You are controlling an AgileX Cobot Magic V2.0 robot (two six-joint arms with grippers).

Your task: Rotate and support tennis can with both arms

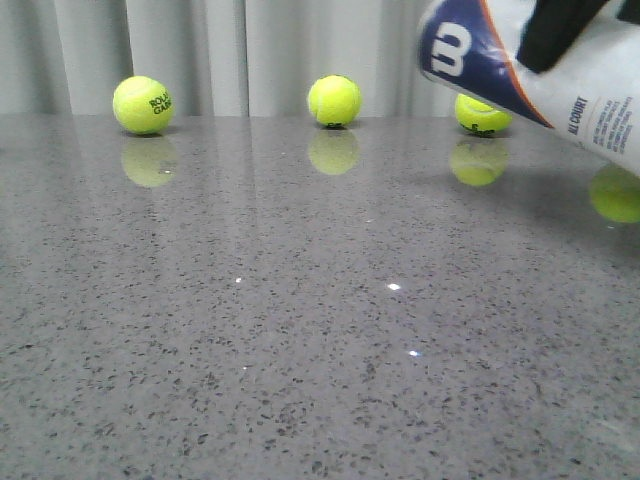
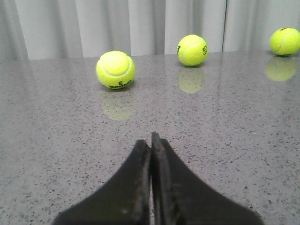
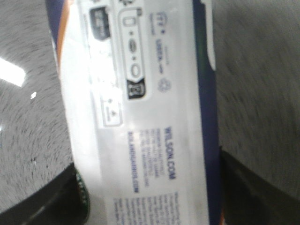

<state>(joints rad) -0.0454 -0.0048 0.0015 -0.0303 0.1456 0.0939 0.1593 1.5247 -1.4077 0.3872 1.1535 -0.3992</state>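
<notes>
The tennis can, white with a navy end bearing a white "W" and an orange stripe, hangs tilted in the air at the upper right of the front view, navy end to the left. My right gripper is shut on it; only a black part shows across the can. In the right wrist view the can fills the space between the two black fingers, printed text facing the camera. My left gripper is shut and empty, low over the grey table, away from the can.
Three yellow-green tennis balls stand along the table's far edge before a pale curtain; a fourth shows at the right edge. The left wrist view shows balls ahead of the fingers.
</notes>
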